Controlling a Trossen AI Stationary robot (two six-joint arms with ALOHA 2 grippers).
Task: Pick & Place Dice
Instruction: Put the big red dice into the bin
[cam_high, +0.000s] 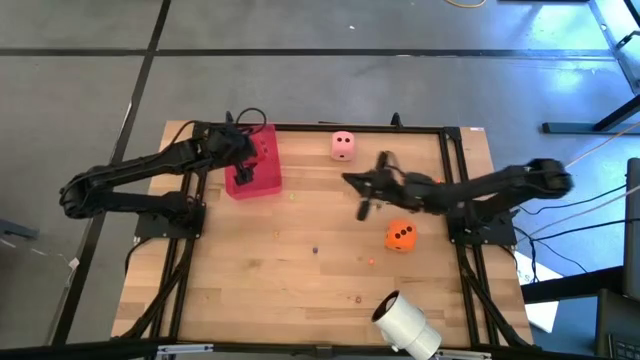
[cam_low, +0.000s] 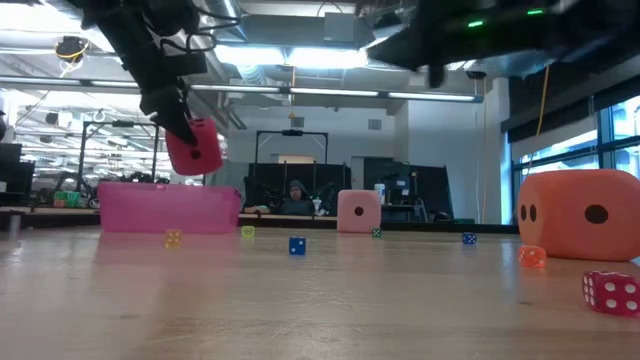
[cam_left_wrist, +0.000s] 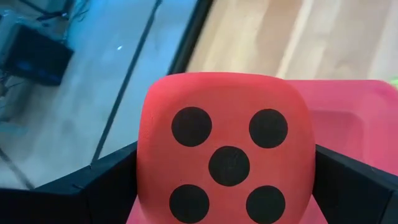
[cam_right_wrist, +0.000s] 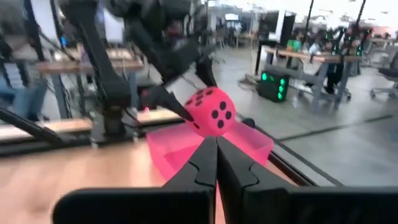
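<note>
Overhead, the wooden table (cam_high: 300, 270) carries everything, with the left arm reaching in to its far left part and the right arm stretched toward the middle. The translucent pink tray (cam_high: 262, 176) lies on the far left of the table. The left gripper (cam_high: 243, 163) hangs above this tray with its fingers spread wide and clamped on the red die (cam_left_wrist: 227, 155), which is held clear of the tray floor (its five-pip face fills the left wrist view). A white roll (cam_high: 407, 325) lies at the near edge, on the right side. The right gripper (cam_high: 364, 207) hovers over bare wood near the table's middle, its fingers pressed together with nothing between them. The orange die (cam_high: 400, 236) sits on the table just beside it, on the near side. The pale pink die (cam_high: 343, 145) rests near the far edge, well apart from both grippers. Several tiny coloured dice (cam_low: 297, 245) are scattered across the wood
</note>
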